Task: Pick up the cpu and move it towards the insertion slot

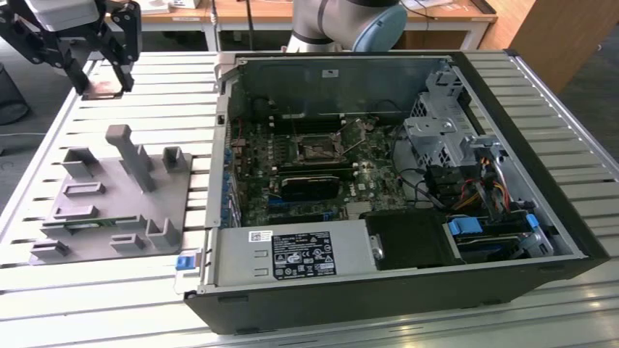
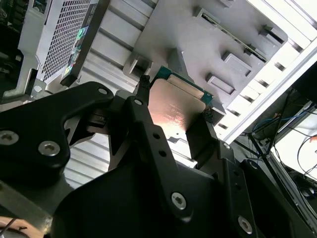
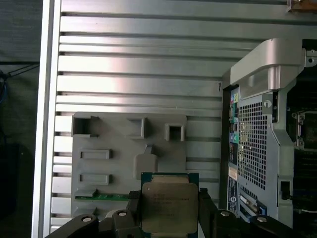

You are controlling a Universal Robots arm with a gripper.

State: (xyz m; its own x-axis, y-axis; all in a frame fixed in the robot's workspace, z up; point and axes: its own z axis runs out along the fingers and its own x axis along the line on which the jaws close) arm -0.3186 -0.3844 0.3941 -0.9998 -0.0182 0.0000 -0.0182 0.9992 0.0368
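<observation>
My gripper (image 1: 100, 85) hangs high over the slatted table at the exterior view's far left, beyond the grey tray (image 1: 106, 196). It is shut on the cpu (image 1: 101, 90), a small flat square chip. Both wrist views show the cpu (image 3: 169, 206) (image 2: 176, 111) clamped edge to edge between the two black fingers (image 3: 205, 208), its silvery top plate facing the first wrist camera. The insertion slot (image 1: 317, 151), a shiny square frame with a dark centre, lies on the motherboard inside the open computer case, well off to the exterior view's right of the gripper.
The open computer case (image 1: 387, 181) fills the middle and right of the table, with its grey wall (image 1: 220, 145) standing between tray and motherboard. The tray's upright posts (image 1: 130, 156) rise below the gripper. The arm's base (image 1: 349, 22) stands behind the case.
</observation>
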